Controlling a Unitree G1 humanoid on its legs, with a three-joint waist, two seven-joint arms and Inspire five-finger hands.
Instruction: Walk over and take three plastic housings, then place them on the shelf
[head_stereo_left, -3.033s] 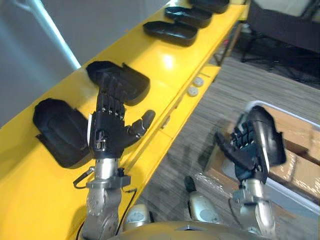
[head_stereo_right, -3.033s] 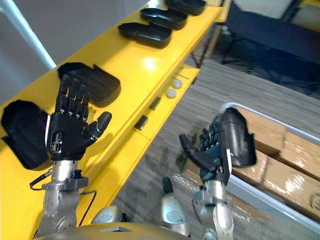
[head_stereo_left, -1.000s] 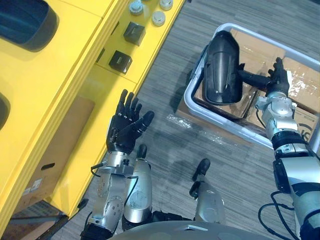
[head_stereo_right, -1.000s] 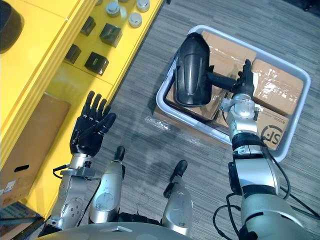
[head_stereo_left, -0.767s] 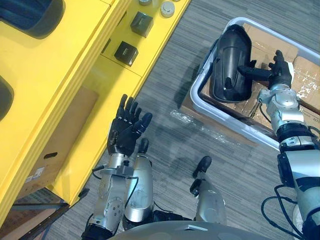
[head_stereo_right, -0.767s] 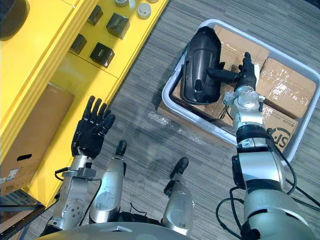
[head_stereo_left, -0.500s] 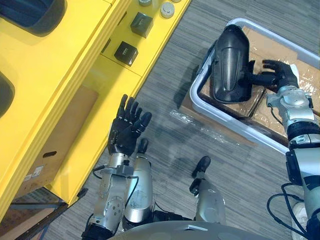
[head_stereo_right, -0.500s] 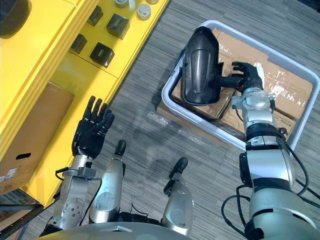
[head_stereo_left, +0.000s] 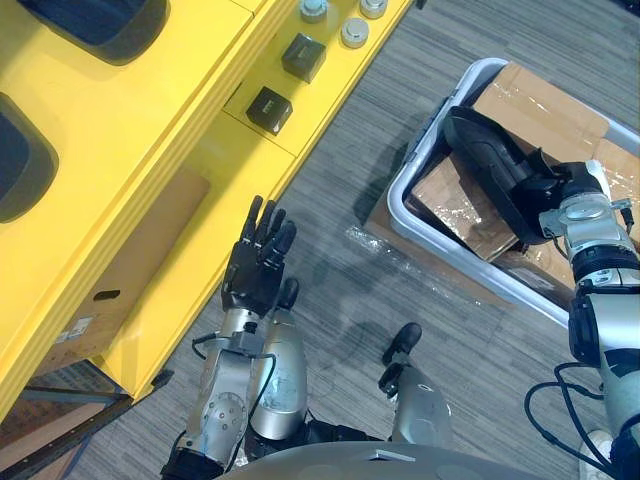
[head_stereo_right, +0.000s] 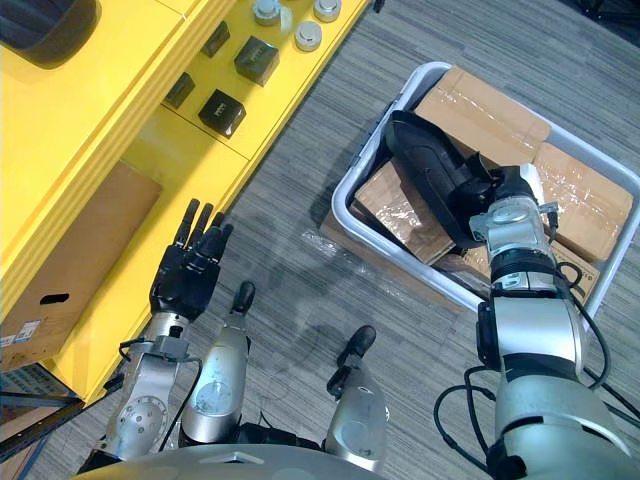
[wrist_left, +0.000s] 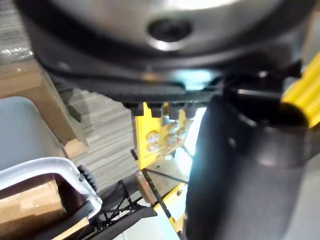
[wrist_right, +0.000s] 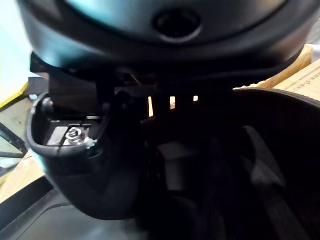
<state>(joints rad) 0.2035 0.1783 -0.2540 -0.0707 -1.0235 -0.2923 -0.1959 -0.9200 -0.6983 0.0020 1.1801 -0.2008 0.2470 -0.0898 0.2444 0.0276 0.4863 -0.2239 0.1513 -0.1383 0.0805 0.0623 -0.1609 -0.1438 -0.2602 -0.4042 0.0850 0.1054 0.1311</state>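
Observation:
A black plastic housing (head_stereo_left: 485, 150) lies tilted in the white bin (head_stereo_left: 420, 150), on top of cardboard boxes (head_stereo_right: 480, 100). My right hand (head_stereo_right: 500, 192) sits at the housing's near end, with its fingers curled over the rim. The right wrist view has the housing's hollow inside (wrist_right: 210, 165) right against the hand. Out over the floor beside the yellow shelf (head_stereo_left: 150, 150), my left hand (head_stereo_left: 255, 270) is open with straight fingers and holds nothing. Two more black housings (head_stereo_left: 100, 15) (head_stereo_left: 20, 160) rest on the shelf top.
Small black blocks (head_stereo_left: 268, 105) and round knobs (head_stereo_left: 352, 32) sit on the shelf's lower ledge. A cardboard box (head_stereo_left: 130, 260) stands under the shelf. Grey carpet floor (head_stereo_left: 340, 220) lies between the shelf and the bin.
My right hand's fingers have curled onto the housing, which has turned to lie slanted in the bin. The left hand stays open but has moved down.

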